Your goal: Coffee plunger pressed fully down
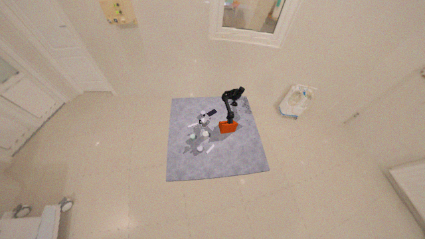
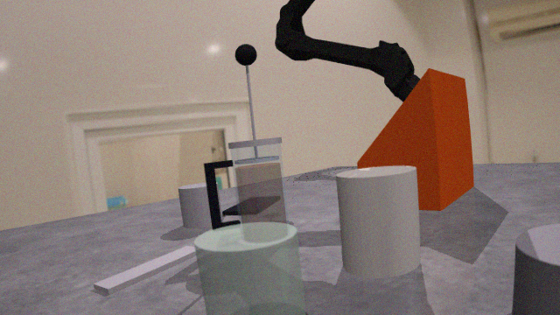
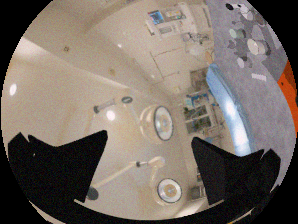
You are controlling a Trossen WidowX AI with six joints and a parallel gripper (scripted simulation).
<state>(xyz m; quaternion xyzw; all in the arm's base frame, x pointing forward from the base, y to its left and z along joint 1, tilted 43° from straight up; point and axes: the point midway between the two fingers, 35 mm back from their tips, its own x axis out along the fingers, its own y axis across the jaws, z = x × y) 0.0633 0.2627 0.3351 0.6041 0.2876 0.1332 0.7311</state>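
The coffee press stands upright on the grey mat, a clear cylinder with brown contents and a black handle on its left in the exterior view. Its plunger is up: the black knob sits on a long thin rod high above the rim, and the plunger disc lies just below the rim, above the brown contents. My gripper is open and empty, well away from the press. It is out of frame in the exterior view; the wrist view looks past its fingers at the room.
A white cylinder, a pale green one and grey ones stand around the press. White bars and a dark flat block lie nearby. The orange base carries the arm.
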